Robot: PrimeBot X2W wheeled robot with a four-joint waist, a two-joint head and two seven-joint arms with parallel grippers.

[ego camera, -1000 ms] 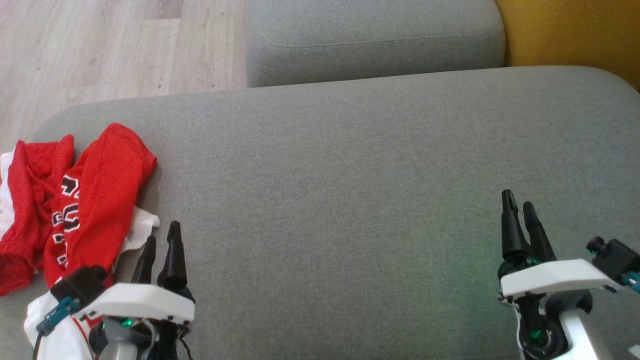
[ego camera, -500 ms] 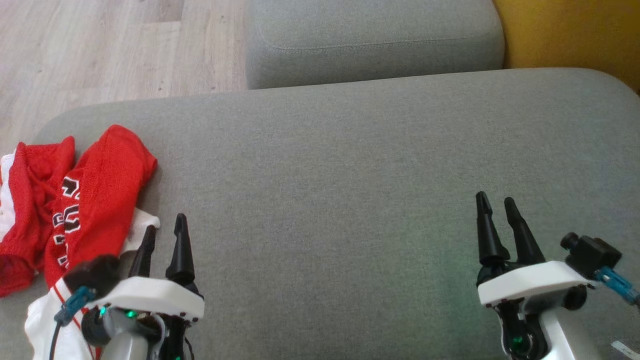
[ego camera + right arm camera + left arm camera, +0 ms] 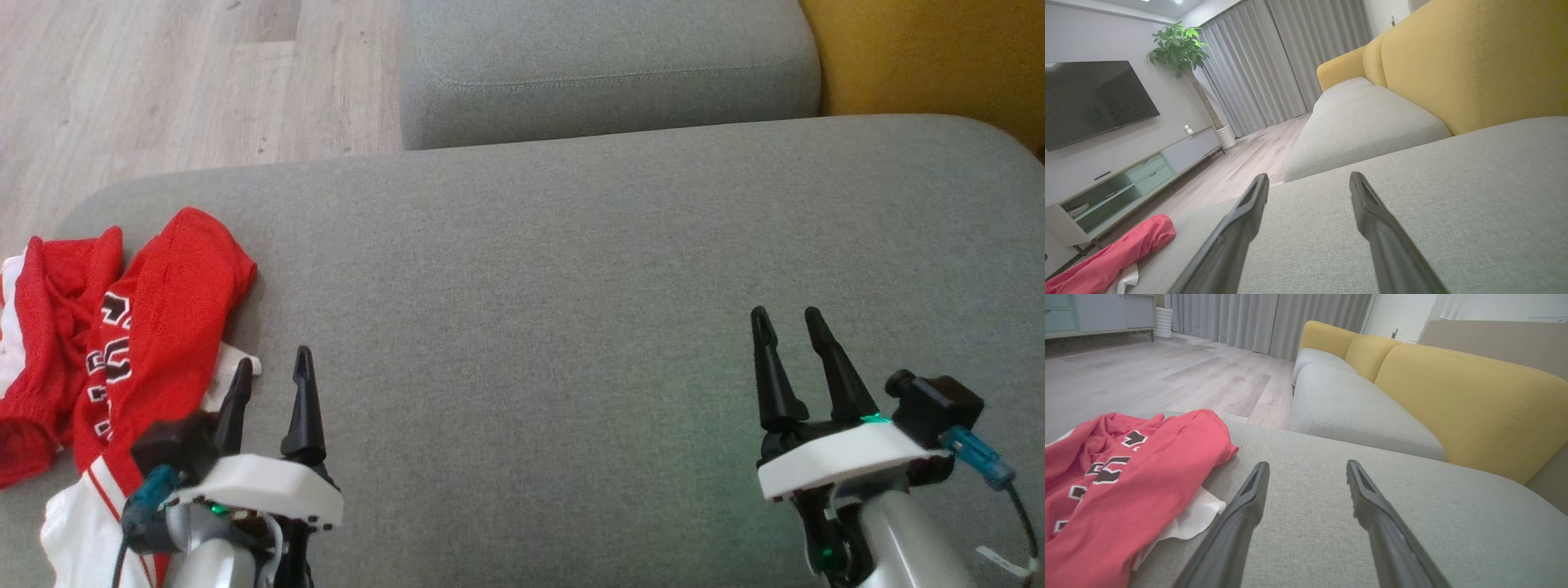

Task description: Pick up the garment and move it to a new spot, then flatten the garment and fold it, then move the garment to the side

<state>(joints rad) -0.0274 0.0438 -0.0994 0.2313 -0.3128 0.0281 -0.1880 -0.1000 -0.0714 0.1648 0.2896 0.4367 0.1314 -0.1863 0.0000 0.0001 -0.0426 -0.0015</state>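
Cushion (image 3: 571, 269), grey, holds red garment (image 3: 163, 302); wood floor (image 3: 163, 82) beyond; left fingers (image 3: 304, 400) and right fingers (image 3: 771, 367) apart.

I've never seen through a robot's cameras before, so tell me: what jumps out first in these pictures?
A crumpled red and white jersey with black-and-white lettering lies at the left end of the grey sofa seat. The left gripper hangs open right beside it; the right gripper, also open, hangs over bare seat far to the right. A yellow backrest shows at the upper right.
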